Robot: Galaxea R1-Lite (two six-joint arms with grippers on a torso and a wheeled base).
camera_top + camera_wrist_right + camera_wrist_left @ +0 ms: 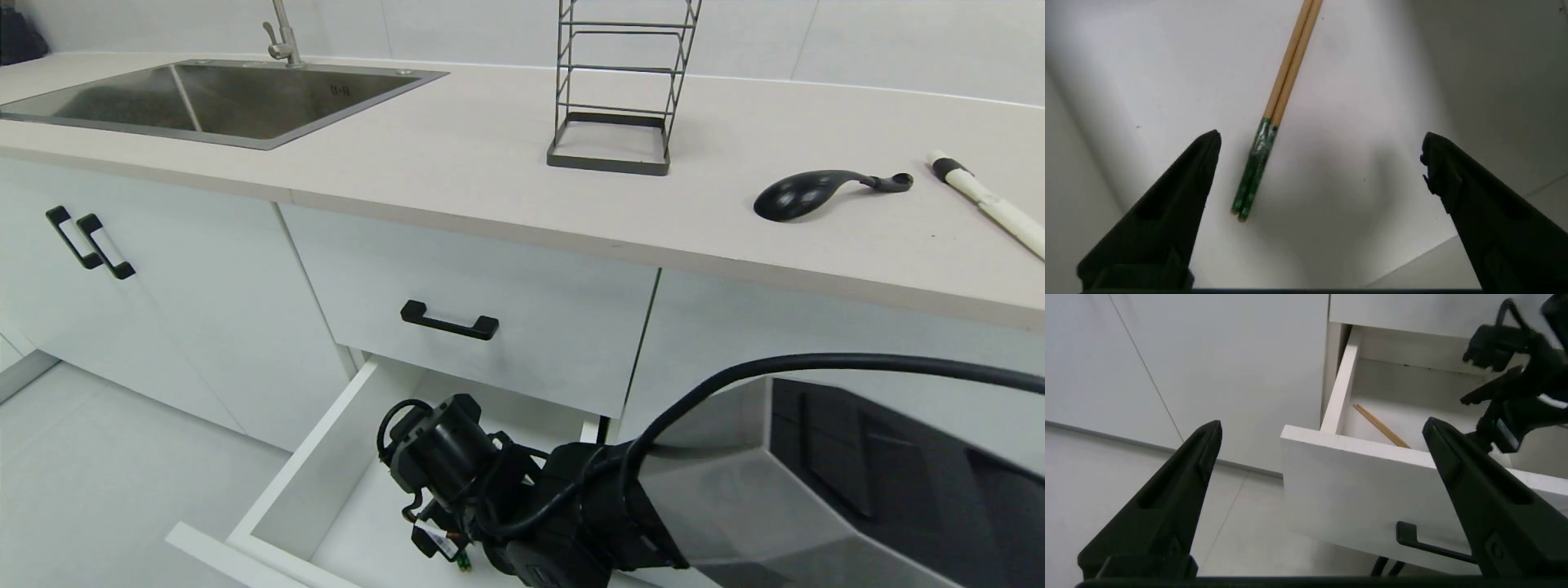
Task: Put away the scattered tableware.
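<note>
Found the right gripper lowered into the open drawer below the countertop, with jaws spread wide and nothing gripped. Noted a pair of chopsticks lying released on the white drawer floor under that gripper: wooden shafts, green-patterned ends, side by side and touching along their length, nearer one finger than the other, and apart from both. Confirmed the same from the left wrist view: chopsticks lying at a slant on the drawer floor, close to the side wall. Could not tell from the head view how the right gripper's fingers stand, as its wrist covers them. Found the left gripper outside the drawer, in front of its pulled-out front panel, likewise fully spread, holding nothing and touching nothing. Recorded two pieces of tableware on the countertop, well apart from both grippers: a black spoon lying bowl-down, and just beside it, toward the robot's right, a white-handled utensil with a dark band near its end, running off the edge of the view. Also logged a dark wire rack standing upright on the countertop, a steel sink with tap at the far left, and a closed upper drawer directly above the open one.
</note>
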